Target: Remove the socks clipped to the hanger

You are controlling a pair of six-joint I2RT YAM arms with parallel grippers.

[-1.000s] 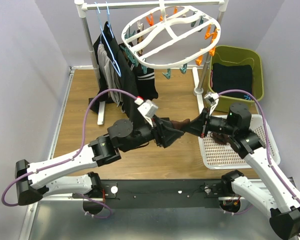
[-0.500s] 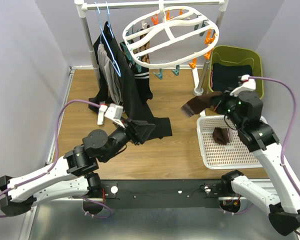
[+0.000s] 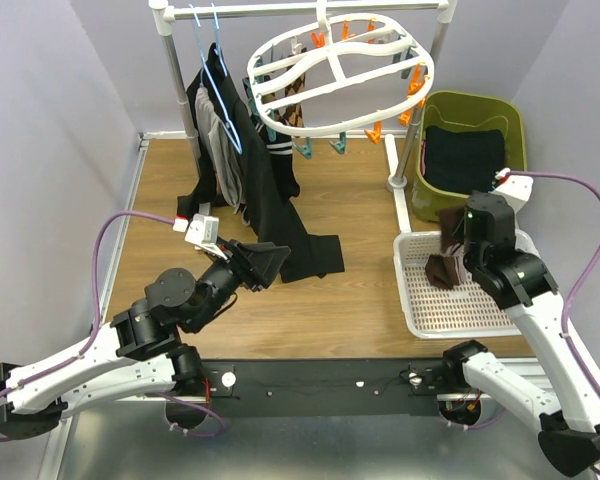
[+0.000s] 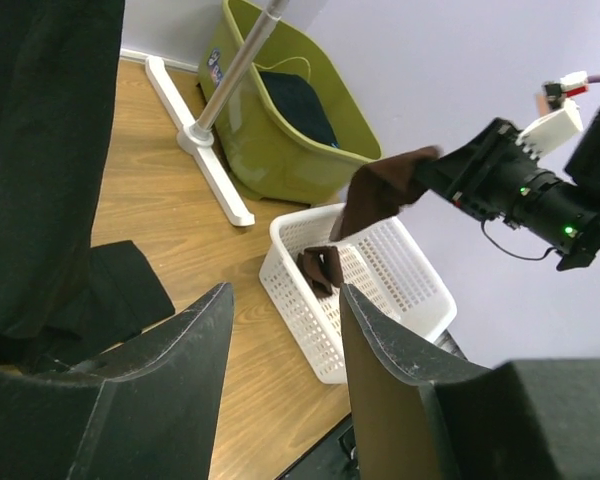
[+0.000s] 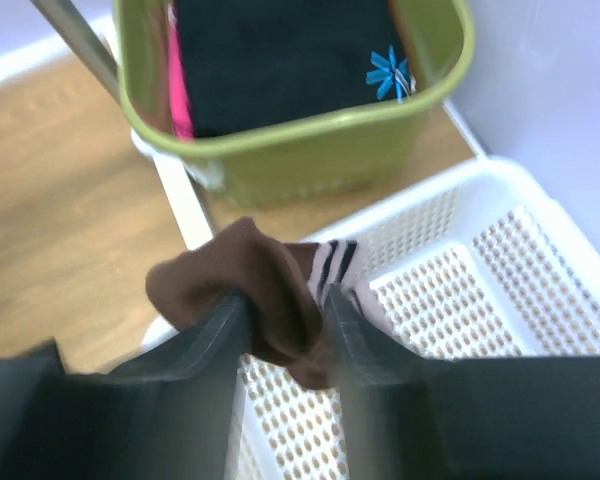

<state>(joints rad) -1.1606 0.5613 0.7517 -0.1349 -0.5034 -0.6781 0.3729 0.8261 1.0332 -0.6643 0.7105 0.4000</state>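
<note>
The right gripper (image 5: pixel 285 305) is opening its two fingers (image 5: pixel 212 350) and letting go of a brown sock (image 5: pixel 245 270). The sock is bunched up and hangs in the air from the gripper. Right under it is a white basket (image 5: pixel 540 210) with lots of little holes. One more brown sock (image 3: pixel 440 272) lies in that basket. Just behind the basket is a green bin (image 5: pixel 310 150) with dark cloth (image 5: pixel 280 60) inside.

The left gripper (image 4: pixel 285 300) is about half open and has nothing in it. It is high over the wooden table (image 3: pixel 350 220), well apart from the right gripper, and it points toward the basket. Beside it, big black clothes (image 3: pixel 280 215) hang down from a clothes rack (image 3: pixel 181 90), and one end lies on the table.

The white hanger (image 3: pixel 332 130) hangs up high at the back and is tilted. Orange clips (image 3: pixel 417 82) and blue-green clips (image 3: pixel 305 150) dangle from it. More socks (image 3: pixel 280 150), dark with white stripes, are clipped on its left side, next to the black clothes.
</note>
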